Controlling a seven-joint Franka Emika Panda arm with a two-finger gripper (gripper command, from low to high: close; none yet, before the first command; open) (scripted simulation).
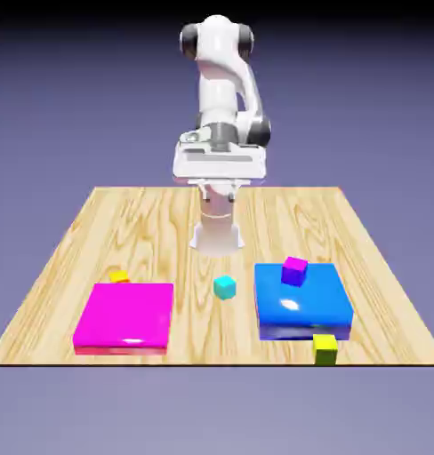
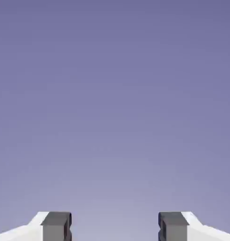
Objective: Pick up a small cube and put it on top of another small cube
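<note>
The small cyan cube [image 1: 224, 286] lies on the wooden table [image 1: 149, 233], between the two flat pads. The other small cube [image 1: 120, 276], yellow on top with orange sides, sits just behind the magenta pad's far edge, toward the exterior view's left. My gripper [image 1: 219, 167] hangs high above the table's far part, well away from both cubes. In the hand view the gripper [image 2: 114, 228] is open, its grey fingertips [image 2: 56, 226] wide apart with only the blue-violet backdrop between them. Neither cube shows in that view.
A flat magenta pad [image 1: 124, 315] lies at the front left and a flat blue pad [image 1: 302, 307] at the front right. A purple cube [image 1: 294, 270] rests on the blue pad. A yellow-green cube [image 1: 325, 348] sits by the table's front edge.
</note>
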